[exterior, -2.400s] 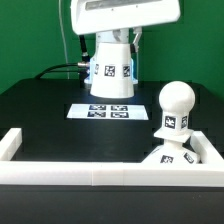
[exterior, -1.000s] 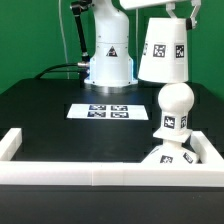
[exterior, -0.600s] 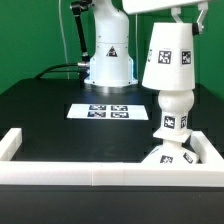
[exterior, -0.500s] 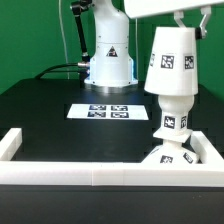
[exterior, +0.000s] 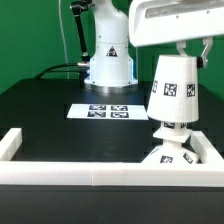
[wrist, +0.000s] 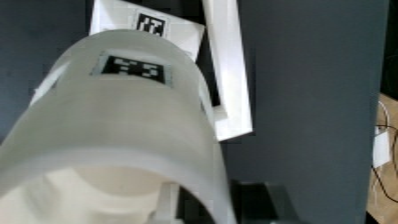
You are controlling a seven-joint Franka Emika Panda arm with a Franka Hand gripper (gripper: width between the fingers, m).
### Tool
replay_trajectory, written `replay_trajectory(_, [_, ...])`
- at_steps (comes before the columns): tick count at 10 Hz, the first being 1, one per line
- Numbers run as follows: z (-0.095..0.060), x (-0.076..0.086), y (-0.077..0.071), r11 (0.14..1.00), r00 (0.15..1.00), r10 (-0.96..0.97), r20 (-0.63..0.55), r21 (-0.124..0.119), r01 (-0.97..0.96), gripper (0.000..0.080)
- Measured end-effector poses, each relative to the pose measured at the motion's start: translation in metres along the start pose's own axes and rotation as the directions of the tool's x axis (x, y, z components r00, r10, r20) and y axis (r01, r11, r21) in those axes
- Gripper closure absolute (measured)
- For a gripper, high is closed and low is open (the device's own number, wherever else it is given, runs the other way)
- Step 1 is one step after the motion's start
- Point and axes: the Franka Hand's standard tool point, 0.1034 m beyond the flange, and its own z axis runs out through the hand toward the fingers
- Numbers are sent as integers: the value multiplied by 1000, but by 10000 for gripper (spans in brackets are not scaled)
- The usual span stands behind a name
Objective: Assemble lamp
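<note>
While one shade [exterior: 174, 90] covers one bulb on one base [exterior: 172, 156], the tool's grip is on the shade.

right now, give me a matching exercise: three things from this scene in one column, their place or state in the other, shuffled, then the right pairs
1. shade
2. base
3. marker board

a. flat on the black table, nothing on it
b. low, beside the white rail in the corner
c. upright over the bulb, covering its top

Pairs: 1-c, 2-b, 3-a
</note>
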Motion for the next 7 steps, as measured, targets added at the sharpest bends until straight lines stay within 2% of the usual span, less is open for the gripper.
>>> replay_trajectory(2, [15, -2, 3, 1000, 1000, -18, -7, -5, 18, 754])
replay_trajectory(6, [19, 0, 3, 999, 999, -43, -13, -4, 43, 754])
replay_trajectory(7, [19, 0, 2, 999, 999, -43, -14, -4, 43, 646])
